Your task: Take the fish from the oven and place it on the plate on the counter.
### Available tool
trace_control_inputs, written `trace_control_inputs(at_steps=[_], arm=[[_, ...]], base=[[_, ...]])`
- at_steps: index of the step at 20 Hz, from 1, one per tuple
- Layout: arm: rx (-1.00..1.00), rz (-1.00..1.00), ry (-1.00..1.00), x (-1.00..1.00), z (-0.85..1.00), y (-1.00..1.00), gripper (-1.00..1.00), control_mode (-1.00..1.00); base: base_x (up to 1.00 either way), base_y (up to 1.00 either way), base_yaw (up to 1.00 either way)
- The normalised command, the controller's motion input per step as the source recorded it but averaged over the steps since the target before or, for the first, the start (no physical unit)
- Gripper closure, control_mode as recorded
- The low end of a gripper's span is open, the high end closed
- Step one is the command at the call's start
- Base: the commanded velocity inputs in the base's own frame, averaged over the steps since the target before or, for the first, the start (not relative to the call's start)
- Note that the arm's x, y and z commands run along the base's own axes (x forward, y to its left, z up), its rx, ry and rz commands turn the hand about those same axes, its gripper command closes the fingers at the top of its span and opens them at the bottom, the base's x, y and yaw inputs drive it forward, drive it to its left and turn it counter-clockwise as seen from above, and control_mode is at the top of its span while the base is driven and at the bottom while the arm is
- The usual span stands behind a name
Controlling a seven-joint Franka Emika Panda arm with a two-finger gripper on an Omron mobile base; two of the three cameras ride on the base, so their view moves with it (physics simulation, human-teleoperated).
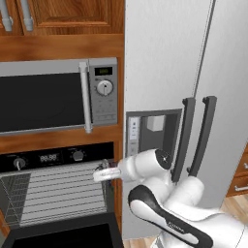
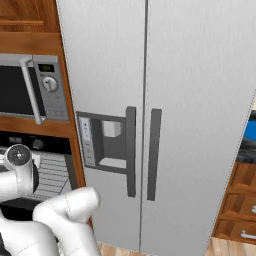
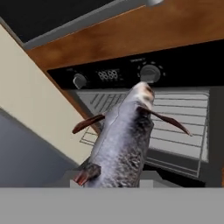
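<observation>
The fish [image 3: 124, 140], grey with reddish fins, stands right in front of the hand camera, clear of the racks and head toward the oven. My gripper [image 1: 98, 174] is shut on the fish, just in front of the open oven [image 1: 48, 157] at its right side. The fish covers the fingertips in the hand view. Wire racks [image 1: 58, 193] show inside, and the oven door [image 1: 63, 235] hangs down open. The oven's knobs and display [image 3: 109, 74] are behind the fish. The blue plate [image 2: 250, 131] lies on the dark counter [image 2: 247, 152] at the far right, beyond the fridge.
A silver microwave [image 1: 48, 97] sits above the oven in a wooden surround. A tall grey double-door fridge [image 2: 150, 100] with dark handles and a dispenser stands between the oven and the counter. Wooden drawers [image 2: 240, 200] are under the counter.
</observation>
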Motion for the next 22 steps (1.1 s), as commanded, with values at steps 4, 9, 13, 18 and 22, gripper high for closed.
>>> trace_control_inputs(at_steps=[4, 9, 13, 18, 22], arm=[[0.1, 0.1, 0.0, -0.72, 0.93, -0.57, 1.0, -1.0], [0.26, 0.11, -0.12, -0.32, 0.56, -0.59, 1.0, -1.0], [0.22, 0.05, 0.0, -0.27, 0.42, -0.74, 1.0, -1.0], [0.0, 0.0, -0.02, -0.06, 0.0, -1.0, 1.0, -1.0], [-0.1, -0.06, -0.02, -0.26, 0.0, -1.0, 1.0, -1.0]], base=[[0.0, 0.0, 0.0], [0.0, 0.0, 0.0], [0.0, 0.0, 0.0], [0.0, 0.0, 0.0], [0.0, 0.0, 0.0]])
